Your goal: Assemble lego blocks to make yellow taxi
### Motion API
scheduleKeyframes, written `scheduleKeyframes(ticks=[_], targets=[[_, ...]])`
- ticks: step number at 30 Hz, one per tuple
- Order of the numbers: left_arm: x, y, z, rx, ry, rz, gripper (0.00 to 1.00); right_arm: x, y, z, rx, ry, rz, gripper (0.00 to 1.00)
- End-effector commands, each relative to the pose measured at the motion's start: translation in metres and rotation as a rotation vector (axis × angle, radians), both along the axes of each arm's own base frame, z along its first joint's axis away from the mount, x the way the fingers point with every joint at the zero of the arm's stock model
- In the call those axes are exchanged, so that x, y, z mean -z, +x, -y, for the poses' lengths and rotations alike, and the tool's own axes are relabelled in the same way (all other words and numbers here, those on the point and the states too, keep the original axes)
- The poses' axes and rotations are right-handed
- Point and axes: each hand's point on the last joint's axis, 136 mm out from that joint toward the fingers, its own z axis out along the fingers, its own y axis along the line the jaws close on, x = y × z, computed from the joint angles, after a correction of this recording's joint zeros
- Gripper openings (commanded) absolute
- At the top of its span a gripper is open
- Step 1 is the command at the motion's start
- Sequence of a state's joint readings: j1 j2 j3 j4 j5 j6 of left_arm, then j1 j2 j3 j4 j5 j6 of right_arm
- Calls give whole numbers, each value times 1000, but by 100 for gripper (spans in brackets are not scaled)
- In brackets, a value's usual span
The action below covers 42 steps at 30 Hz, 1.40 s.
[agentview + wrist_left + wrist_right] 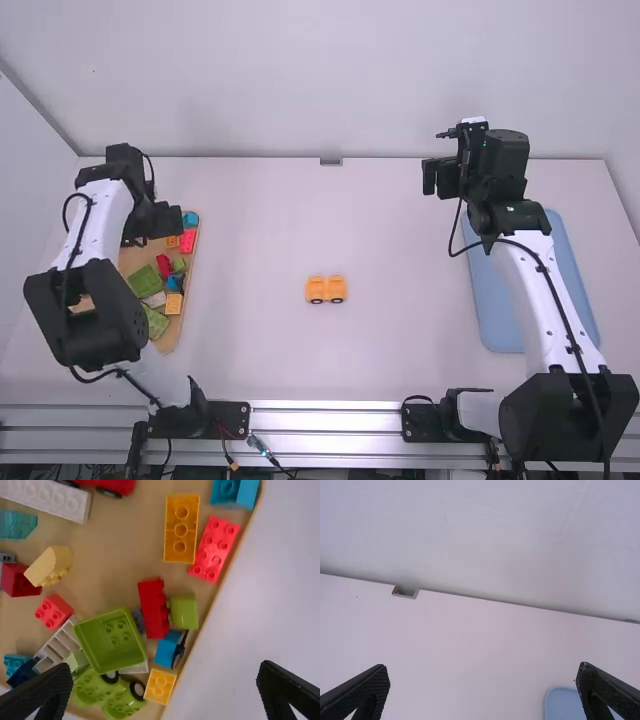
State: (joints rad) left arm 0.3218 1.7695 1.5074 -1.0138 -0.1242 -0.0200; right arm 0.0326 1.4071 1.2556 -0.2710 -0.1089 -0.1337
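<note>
Centrally, a wheeled yellow piece point(337, 288) — left pincer point(155, 228) spread above tray point(134, 260).

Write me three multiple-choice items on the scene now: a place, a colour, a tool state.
1. Where on the table is the small wheeled piece?
A) far edge B) left edge C) near the middle
2. What colour is the flat tray at the right?
A) green B) blue C) red
3. How is the left tool?
A) open, empty B) shut on a block C) shut, empty

1 C: the high view shows it there.
2 B: its surface is light blue.
3 A: its fingers stand wide apart, gripping nothing.
</note>
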Motion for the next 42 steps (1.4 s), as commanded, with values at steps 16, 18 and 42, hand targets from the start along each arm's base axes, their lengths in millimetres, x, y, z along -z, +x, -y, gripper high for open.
scheduleKeyframes(ticks=[16, 18, 42], targets=[[66, -69, 15, 186, 59, -65, 93, -19, 8, -1, -2, 5, 53, 99], [71, -70, 11, 143, 68, -54, 82, -19, 8, -1, -2, 5, 53, 99], [109, -97, 11, 130, -99, -37, 54, -24, 9, -10, -44, 32, 71, 99]])
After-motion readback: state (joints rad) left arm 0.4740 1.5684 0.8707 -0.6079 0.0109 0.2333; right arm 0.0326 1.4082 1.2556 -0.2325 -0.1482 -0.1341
